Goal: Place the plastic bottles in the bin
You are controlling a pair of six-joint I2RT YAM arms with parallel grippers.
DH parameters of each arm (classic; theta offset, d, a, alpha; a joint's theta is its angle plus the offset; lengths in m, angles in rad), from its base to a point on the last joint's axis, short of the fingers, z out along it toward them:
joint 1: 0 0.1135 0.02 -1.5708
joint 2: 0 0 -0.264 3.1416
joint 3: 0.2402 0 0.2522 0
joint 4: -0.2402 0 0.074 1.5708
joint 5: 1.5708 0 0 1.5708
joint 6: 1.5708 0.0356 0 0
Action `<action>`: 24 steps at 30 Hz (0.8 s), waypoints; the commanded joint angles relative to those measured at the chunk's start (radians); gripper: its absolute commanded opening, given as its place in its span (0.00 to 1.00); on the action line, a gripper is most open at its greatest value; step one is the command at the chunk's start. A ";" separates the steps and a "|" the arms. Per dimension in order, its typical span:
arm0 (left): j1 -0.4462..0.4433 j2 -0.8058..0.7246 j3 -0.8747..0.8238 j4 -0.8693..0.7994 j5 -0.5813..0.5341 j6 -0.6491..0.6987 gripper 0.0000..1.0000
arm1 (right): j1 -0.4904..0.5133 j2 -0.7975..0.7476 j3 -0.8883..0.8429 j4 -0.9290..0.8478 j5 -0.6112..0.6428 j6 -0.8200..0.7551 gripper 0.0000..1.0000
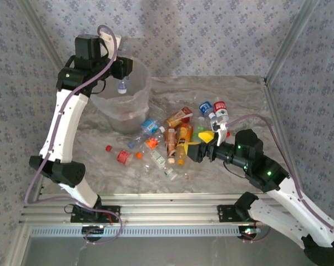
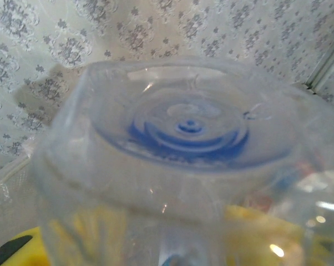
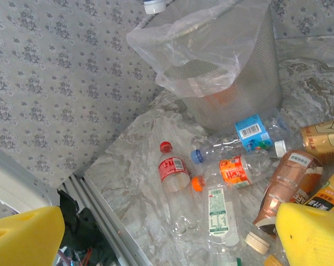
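left gripper point(image 1: 121, 76): clamped narrow on one clear bottle, which hangs from it neck down.
held bottle point(image 1: 121, 85): clear with blue markings; the left wrist view looks down through its ringed base point(image 2: 189, 138), so the grip is near the base end.
bin point(image 1: 142, 97): straight beneath the left gripper, its open mouth under the hanging cap.
liner bag point(image 3: 172, 55): draped loosely over the rim, bunched on the side towards the right gripper.
step in hand: looks like the drop, with the bottle poised over the opening and not yet released.
doing it well: centre the cap over the middle of the mouth, away from the rim and the loose liner. open the fingers fully in one go so the bottle falls straight. lift away only once it has dropped clear.
right gripper point(image 1: 214, 136): yellow fingers spread wide, holding nothing.
loose bottles point(image 1: 167, 141): lying scattered on the table point(image 1: 239, 94) just below and ahead of the right gripper, between it and the bin.
likely snag: a light bottle can bounce off the rim or catch the bag.
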 commanded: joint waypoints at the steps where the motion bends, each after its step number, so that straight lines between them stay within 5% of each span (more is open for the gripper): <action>1: 0.016 0.036 0.037 -0.029 0.042 0.052 0.46 | -0.003 -0.019 0.014 -0.021 0.014 -0.017 1.00; 24: 0.056 0.141 -0.244 0.103 0.059 0.156 0.48 | -0.004 -0.071 0.005 -0.067 0.036 -0.010 1.00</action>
